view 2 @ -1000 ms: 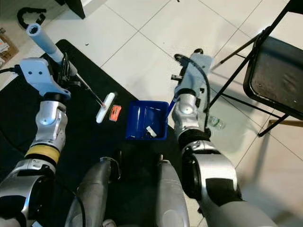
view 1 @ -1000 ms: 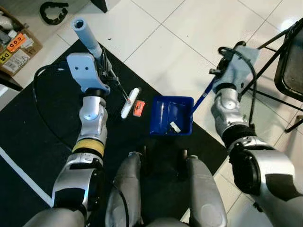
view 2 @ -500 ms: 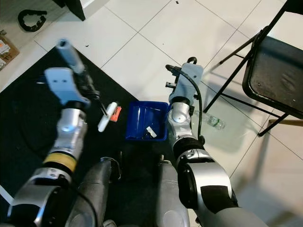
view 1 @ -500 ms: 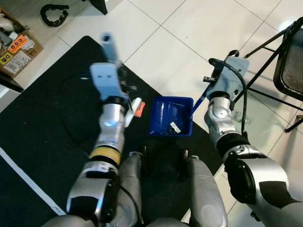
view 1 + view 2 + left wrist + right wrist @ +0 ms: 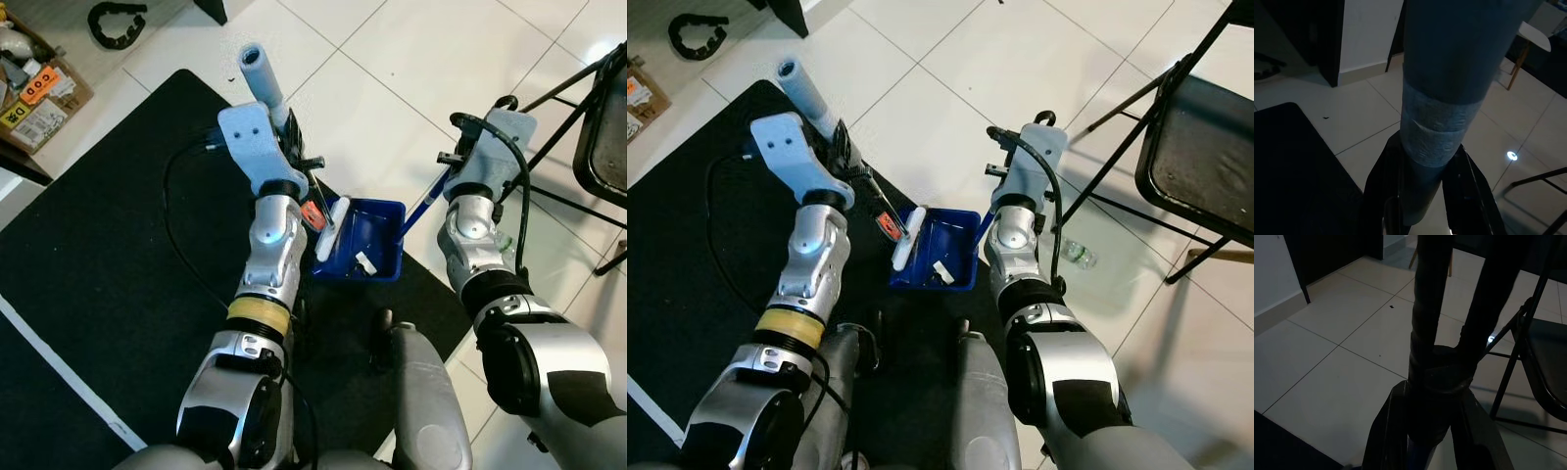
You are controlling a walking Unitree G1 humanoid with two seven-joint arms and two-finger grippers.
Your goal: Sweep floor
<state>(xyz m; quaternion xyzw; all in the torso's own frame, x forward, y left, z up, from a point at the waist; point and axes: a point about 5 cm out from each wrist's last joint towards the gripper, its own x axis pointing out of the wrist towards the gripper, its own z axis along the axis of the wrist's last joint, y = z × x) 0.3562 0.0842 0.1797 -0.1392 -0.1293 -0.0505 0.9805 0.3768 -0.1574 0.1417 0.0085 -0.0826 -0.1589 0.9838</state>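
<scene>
My left gripper (image 5: 294, 139) is shut on the grey-blue broom handle (image 5: 263, 74); the left wrist view shows the fingers (image 5: 1385, 196) clamped round that handle (image 5: 1442, 98). The thin rod runs down to the white brush head (image 5: 331, 227), which lies at the left lip of the blue dustpan (image 5: 367, 235). An orange scrap (image 5: 312, 213) sits just beside the brush, at the pan's edge. A white scrap (image 5: 364, 261) lies inside the pan. My right gripper (image 5: 453, 168) is shut on the dustpan's blue handle (image 5: 426, 201), seen dark in the right wrist view (image 5: 1425, 357).
The pan stands on the edge of a black mat (image 5: 108, 255) where it meets white tiles (image 5: 392, 59). A folding chair (image 5: 1200, 127) stands at the right with a plastic bottle (image 5: 1075, 255) by its legs. A cardboard box (image 5: 29, 93) and a black loop (image 5: 113, 20) lie at the far left.
My left arm has swung right, carrying the brush head across the mat to the dustpan's left lip; the orange scrap moved with it. The right arm and the pan stayed put.
</scene>
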